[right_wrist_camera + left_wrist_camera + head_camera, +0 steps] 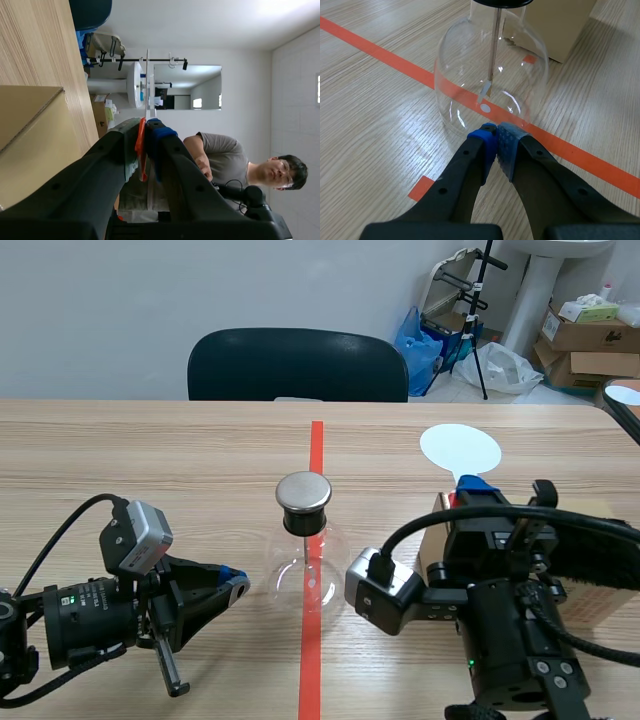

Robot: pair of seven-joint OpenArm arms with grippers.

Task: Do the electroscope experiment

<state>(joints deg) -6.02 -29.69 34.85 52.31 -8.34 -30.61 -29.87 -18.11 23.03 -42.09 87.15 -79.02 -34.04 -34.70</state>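
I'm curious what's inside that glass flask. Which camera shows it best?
The left wrist view: the glass flask sits close ahead, its rod and pale leaf clear. The scene view shows it whole, insides faint; the right wrist view misses it.

Both arms are matte black. The left arm [90, 625] carries a boxy silver-grey camera [135, 537], a looping black cable [60, 530] and small green lights [65, 600]. The left tool [496, 137] has thick fingers ending in blue dotted pads [510, 147]. The right arm [510, 640] bears a similar grey box [378, 592], heavier cables and what may be round screw heads [545, 668]. The right tool [147, 135] has a blue pad too.
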